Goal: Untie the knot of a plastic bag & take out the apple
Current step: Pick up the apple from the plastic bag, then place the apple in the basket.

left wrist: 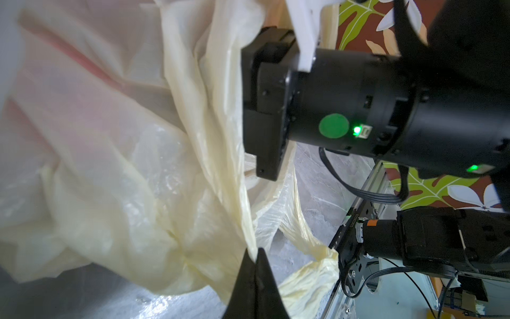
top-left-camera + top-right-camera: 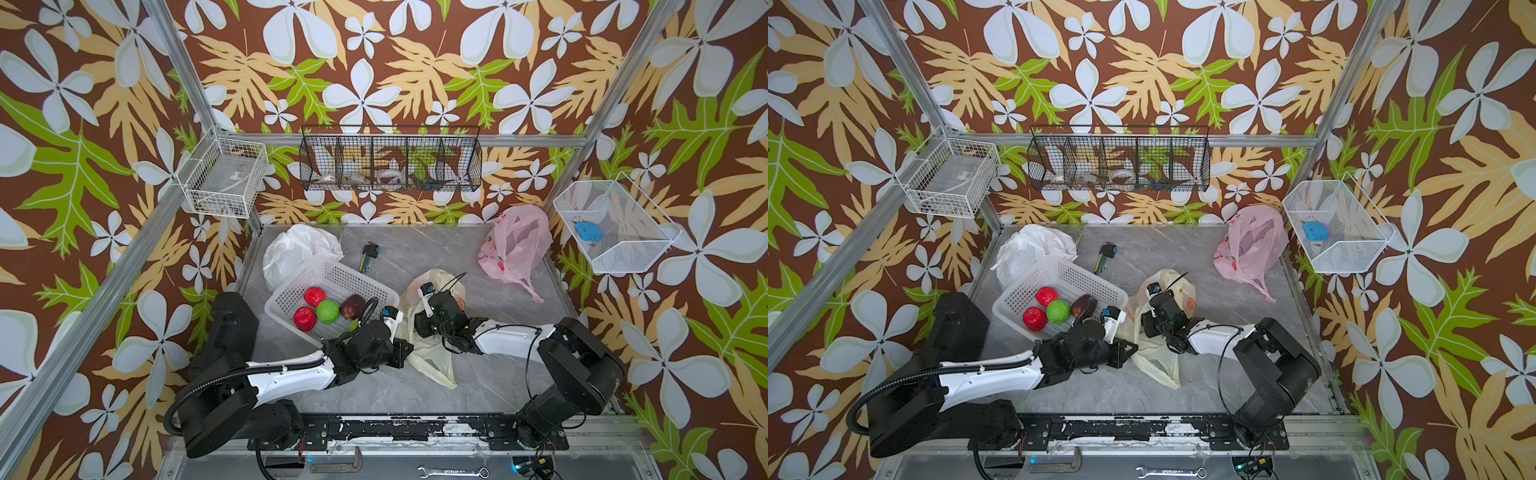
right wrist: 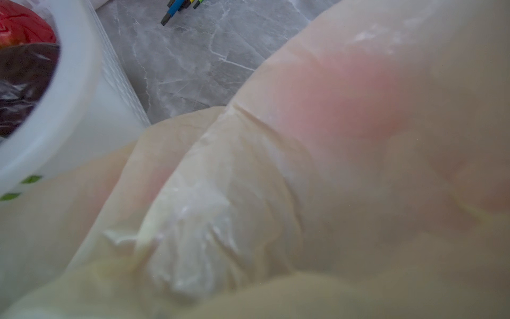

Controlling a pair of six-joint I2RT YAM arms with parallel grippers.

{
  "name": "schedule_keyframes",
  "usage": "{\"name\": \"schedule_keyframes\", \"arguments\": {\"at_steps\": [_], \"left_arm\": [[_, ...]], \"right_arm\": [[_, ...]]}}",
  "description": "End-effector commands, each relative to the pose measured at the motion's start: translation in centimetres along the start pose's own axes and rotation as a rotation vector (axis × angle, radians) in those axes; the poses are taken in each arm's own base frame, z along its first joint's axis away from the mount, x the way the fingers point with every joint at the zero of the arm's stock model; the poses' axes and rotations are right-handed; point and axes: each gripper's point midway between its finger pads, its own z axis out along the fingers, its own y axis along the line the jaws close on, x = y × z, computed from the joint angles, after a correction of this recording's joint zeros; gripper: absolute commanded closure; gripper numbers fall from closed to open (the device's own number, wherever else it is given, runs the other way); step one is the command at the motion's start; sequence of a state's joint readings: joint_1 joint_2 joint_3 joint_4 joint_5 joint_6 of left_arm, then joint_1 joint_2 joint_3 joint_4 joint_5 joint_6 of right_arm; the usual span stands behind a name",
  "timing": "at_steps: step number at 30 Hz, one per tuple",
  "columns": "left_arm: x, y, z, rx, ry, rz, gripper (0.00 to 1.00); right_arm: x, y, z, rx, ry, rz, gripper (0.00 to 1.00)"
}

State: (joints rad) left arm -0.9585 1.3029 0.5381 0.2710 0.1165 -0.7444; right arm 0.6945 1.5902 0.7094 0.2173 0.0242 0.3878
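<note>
Left gripper [image 1: 255, 255] clamped together on a twisted strand of the cream bag [image 2: 434, 363], which lies on the surface [image 2: 415, 257] just beside the white basket [image 2: 332, 270]. Right gripper [image 2: 419, 324] is buried in the bag's folds; I cannot tell its jaws. A pink blush [image 3: 345, 96] shows through the film; apple unconfirmed.

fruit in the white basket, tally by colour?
Red fruit: 2
Green fruit: 2
Dark brown fruit: 1
Total: 5 visible, all inside the white basket.
</note>
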Motion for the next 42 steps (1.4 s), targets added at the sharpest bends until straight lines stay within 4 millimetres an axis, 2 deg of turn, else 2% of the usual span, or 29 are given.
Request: {"name": "schedule_keyframes", "arguments": {"at_steps": [1, 4, 7, 12, 15, 18, 23, 27, 33, 38, 42], "left_arm": [[-0.8, -0.3, -0.2, 0.014, -0.037, -0.003, 1.0], [-1.3, -0.1, -0.3, 0.023, -0.064, -0.012, 1.0], [-2.5, -0.1, -0.6, 0.079, -0.101, -0.06, 1.0], [-4.0, 0.8, -0.8, 0.014, -0.14, -0.024, 1.0], [-4.0, 1.2, -0.9, 0.0, -0.147, -0.021, 1.0], [-3.5, 1.7, -0.8, -0.011, -0.136, -0.019, 1.0], [-2.4, 1.4, -1.0, 0.018, -0.108, -0.009, 1.0], [-0.9, 1.3, -1.7, 0.012, -0.1, 0.019, 1.0], [0.5, 1.6, -3.8, 0.038, -0.15, -0.005, 1.0], [1.1, 1.7, -4.8, 0.08, -0.176, -0.037, 1.0], [1.8, 2.2, -5.5, 0.092, -0.189, -0.065, 1.0]], "right_arm": [[-0.6, 0.3, -1.5, -0.005, -0.01, -0.001, 0.56], [-0.6, -0.1, -4.1, 0.047, -0.001, -0.005, 0.56], [-0.6, 0.5, -6.8, 0.038, 0.008, -0.014, 0.56], [0.1, 0.3, -10.8, 0.043, -0.016, 0.004, 0.56], [0.1, 1.0, -13.0, -0.017, -0.059, 0.04, 0.56], [-0.9, 1.7, -15.3, -0.072, -0.108, 0.074, 0.57], [-4.4, 2.9, -17.8, -0.116, -0.186, 0.102, 0.57], [-7.4, 3.8, -17.5, -0.099, -0.203, 0.101, 0.57], [-11.3, 6.8, -14.0, -0.128, -0.161, 0.051, 0.57], [-12.7, 9.7, -10.2, -0.191, -0.097, 0.015, 0.57], [-12.6, 12.0, -6.6, -0.235, -0.038, -0.032, 0.56]]}}
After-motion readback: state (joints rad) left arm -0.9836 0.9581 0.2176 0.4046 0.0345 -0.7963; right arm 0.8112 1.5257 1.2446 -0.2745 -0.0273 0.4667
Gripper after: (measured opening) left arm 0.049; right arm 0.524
